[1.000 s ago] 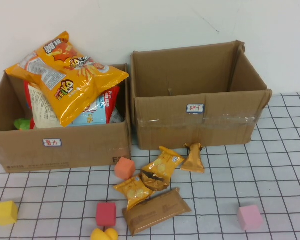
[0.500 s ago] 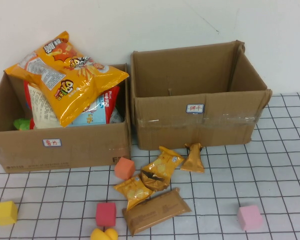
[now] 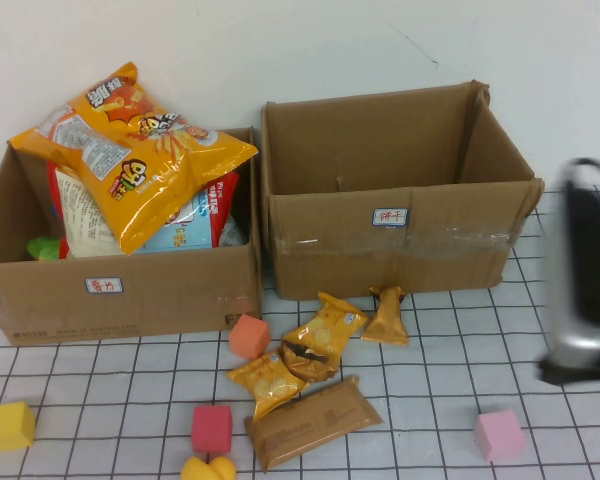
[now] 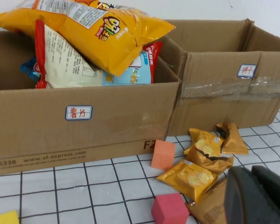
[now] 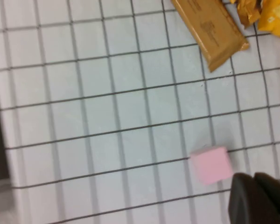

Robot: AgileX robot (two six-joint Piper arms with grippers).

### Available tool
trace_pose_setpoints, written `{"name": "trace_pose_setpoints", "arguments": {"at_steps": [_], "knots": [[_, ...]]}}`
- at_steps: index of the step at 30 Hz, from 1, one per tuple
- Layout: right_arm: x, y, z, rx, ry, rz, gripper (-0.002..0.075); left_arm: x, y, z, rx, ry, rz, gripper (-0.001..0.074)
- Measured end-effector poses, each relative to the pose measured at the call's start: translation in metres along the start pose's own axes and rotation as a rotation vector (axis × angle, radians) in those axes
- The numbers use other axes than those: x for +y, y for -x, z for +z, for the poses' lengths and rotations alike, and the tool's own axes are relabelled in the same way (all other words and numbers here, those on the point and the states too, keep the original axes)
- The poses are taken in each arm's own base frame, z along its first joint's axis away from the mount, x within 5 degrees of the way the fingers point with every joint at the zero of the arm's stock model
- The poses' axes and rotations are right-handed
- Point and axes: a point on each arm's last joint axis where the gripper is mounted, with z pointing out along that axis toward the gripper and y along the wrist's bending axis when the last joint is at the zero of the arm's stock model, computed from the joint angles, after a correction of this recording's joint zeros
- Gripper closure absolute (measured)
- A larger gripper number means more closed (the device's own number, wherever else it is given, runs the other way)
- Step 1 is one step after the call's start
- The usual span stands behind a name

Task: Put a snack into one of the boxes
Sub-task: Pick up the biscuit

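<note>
The snacks (image 3: 315,375) lie overlapped just in front of the empty box (image 3: 400,250), so a grasp could lift two together or snag on that box's front wall. The right gripper (image 3: 583,285) is right of the empty box and the left gripper (image 4: 259,196) low before the snacks; both are shut. On the bench (image 3: 450,380): two boxes, about four packets, one bar (image 3: 312,422), four cubes.
</note>
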Motion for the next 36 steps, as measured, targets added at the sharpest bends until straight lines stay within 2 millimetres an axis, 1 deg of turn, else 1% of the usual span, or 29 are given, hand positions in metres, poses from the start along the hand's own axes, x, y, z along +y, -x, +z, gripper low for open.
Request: {"name": "trace_pose_setpoints", "arguments": {"at_steps": [4,8,10,12,14,15,18,19,21,22,25,29,33,36], "knots": [[-0.014,0.029,0.03,0.057,-0.014,-0.082,0.0727,0.0,0.001,0.0,-0.006,0.001,0.0,0.0736],[-0.023,0.059,0.069,0.07,-0.029,-0.144,0.0725,0.0,0.001,0.0,-0.006,0.001,0.002,0.0736],[-0.025,0.072,0.088,0.06,-0.031,-0.159,0.0708,0.0,0.001,0.0,-0.006,0.001,0.002,0.0736],[-0.028,0.083,0.109,0.064,-0.015,-0.168,0.0667,0.0,0.001,0.0,-0.007,0.002,0.002,0.0736],[-0.031,0.089,0.128,0.076,0.006,-0.156,0.058,0.0,0.001,0.0,-0.007,0.002,0.004,0.0736],[-0.032,0.092,0.138,0.086,0.016,-0.14,0.0519,0.0,0.001,0.0,-0.007,0.002,0.004,0.0736],[-0.04,0.097,0.165,0.102,0.027,-0.053,0.0301,0.0,0.001,0.0,-0.007,0.002,0.004,0.0736],[-0.043,0.098,0.173,0.102,0.02,-0.013,0.0239,0.0,0.001,0.0,-0.007,0.002,0.004,0.0736],[-0.05,0.101,0.186,0.102,-0.003,0.046,0.0165,0.0,0.001,0.0,-0.007,0.002,0.004,0.0736],[-0.053,0.103,0.193,0.099,-0.015,0.07,0.0143,0.0,0.001,0.0,-0.007,0.002,0.005,0.0736],[-0.06,0.107,0.208,0.089,-0.032,0.11,0.0116,0.0,0.001,0.0,-0.007,0.002,0.005,0.0736],[-0.067,0.109,0.229,0.073,-0.054,0.121,0.011,0.0,0.001,0.0,-0.007,0.002,0.006,0.0736],[-0.071,0.105,0.249,0.084,-0.074,0.103,0.0135,0.0,0.001,0.0,-0.007,0.002,0.007,0.0736],[-0.071,0.101,0.259,0.105,-0.078,0.09,0.016,0.0,0.001,0.0,-0.007,0.002,0.007,0.0736]]}}
